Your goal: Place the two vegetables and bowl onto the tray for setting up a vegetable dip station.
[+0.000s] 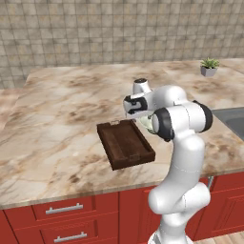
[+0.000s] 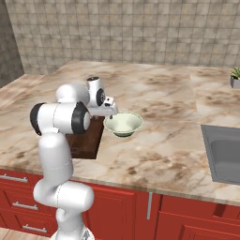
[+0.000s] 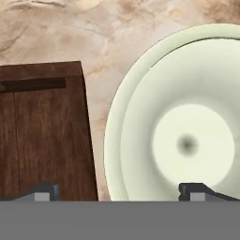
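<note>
The dark brown wooden tray (image 1: 125, 143) (image 2: 86, 138) (image 3: 42, 131) lies on the marble counter with nothing on its visible part. Just to its right stands the pale green-white bowl (image 2: 123, 124) (image 1: 145, 123) (image 3: 187, 117), upright and hollow, a narrow strip of counter between the two. My gripper (image 1: 131, 114) (image 2: 109, 114) (image 3: 119, 192) hovers above that gap and points down. It is open and holds nothing; one fingertip (image 3: 47, 191) is over the tray's edge and the other over the bowl's near side. The two vegetables are out of view.
A steel sink (image 2: 225, 152) (image 1: 233, 119) is set into the counter at the right. A small potted plant (image 1: 209, 66) (image 2: 236, 77) stands at the far right by the tiled wall. Red drawers run under the counter's front edge.
</note>
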